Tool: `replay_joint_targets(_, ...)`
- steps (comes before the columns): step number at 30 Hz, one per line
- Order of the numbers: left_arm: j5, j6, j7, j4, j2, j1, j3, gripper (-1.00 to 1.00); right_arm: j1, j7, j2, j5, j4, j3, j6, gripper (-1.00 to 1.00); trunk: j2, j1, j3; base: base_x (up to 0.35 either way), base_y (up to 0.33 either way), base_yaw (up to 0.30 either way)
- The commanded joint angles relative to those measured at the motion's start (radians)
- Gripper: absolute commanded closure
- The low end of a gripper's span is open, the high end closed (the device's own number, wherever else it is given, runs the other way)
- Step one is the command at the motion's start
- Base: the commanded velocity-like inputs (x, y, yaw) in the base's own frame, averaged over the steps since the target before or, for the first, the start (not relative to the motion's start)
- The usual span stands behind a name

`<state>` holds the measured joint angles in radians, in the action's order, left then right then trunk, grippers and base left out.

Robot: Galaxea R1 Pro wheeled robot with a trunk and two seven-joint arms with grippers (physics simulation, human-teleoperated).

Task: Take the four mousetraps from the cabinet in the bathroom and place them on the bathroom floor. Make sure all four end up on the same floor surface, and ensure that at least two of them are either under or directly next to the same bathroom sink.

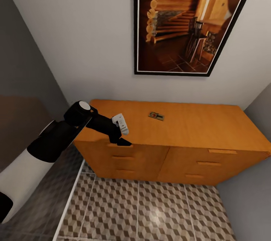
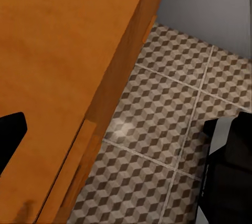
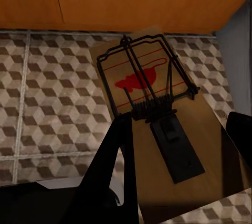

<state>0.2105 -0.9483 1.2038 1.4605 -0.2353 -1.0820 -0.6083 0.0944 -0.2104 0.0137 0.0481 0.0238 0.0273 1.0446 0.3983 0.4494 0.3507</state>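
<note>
One mousetrap (image 1: pixel 156 116), a small tan board with dark metal parts, lies on the flat top of the orange-brown cabinet (image 1: pixel 195 126), near its back middle. My left gripper (image 1: pixel 123 135) hovers open over the cabinet's front left edge, well left of that trap, with nothing in it; one dark fingertip (image 2: pixel 10 140) shows above the cabinet top (image 2: pixel 58 66). My right gripper (image 3: pixel 176 156) is shut on a second mousetrap (image 3: pixel 144 85) with a red mouse print, held above the bathroom floor (image 3: pixel 47 93) near the cabinet's base.
A framed picture of a log cabin (image 1: pixel 188 22) hangs on the white wall behind the cabinet. Grey walls close in on both sides. A dark shower floor (image 1: pixel 41 203) lies left of the cube-pattern tiles (image 1: pixel 143 211). A black and white robot part (image 2: pixel 228 177) stands on the tiles.
</note>
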Motion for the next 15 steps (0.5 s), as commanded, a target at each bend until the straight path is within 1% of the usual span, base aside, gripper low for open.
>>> replay_joint_targets(1, 0.010, -0.006, 0.010, 0.001, -0.001, -0.001, 0.000, -1.00, 0.001, -0.007, 0.001, 0.006, -0.001, 0.002, 0.003, 1.00, 0.002, 0.001, 0.000, 0.000, 0.000, -0.219)
replay_joint_targets(3, 0.010, -0.005, 0.011, 0.001, -0.002, -0.001, -0.001, -1.00, 0.001, -0.007, 0.002, 0.006, -0.001, 0.003, 0.003, 1.00, 0.002, 0.001, -0.002, 0.000, 0.000, -0.218)
replay_joint_targets(5, 0.010, 0.011, 0.011, 0.001, -0.002, -0.001, -0.002, -1.00, 0.001, -0.007, 0.003, 0.006, -0.001, 0.002, 0.003, 1.00, 0.002, 0.001, -0.004, 0.000, 0.000, -0.163)
replay_joint_targets(10, 0.009, 0.048, 0.011, -0.003, -0.002, -0.001, -0.004, -1.00, 0.001, -0.007, 0.003, 0.006, -0.001, 0.002, 0.003, 1.00, 0.002, 0.001, -0.005, 0.022, 0.000, -0.057)
replay_joint_targets(12, 0.009, 0.055, 0.011, -0.004, -0.002, -0.001, -0.017, -1.00, 0.001, -0.007, 0.003, 0.006, -0.001, 0.002, 0.003, 1.00, 0.002, 0.001, -0.005, 0.118, 0.000, -0.009)
replay_joint_targets(15, 0.009, 0.058, 0.011, -0.009, -0.002, -0.001, -0.048, -1.00, 0.001, -0.007, 0.003, 0.006, -0.001, 0.002, 0.003, 1.00, 0.002, 0.001, -0.005, 0.192, 0.000, -0.003)
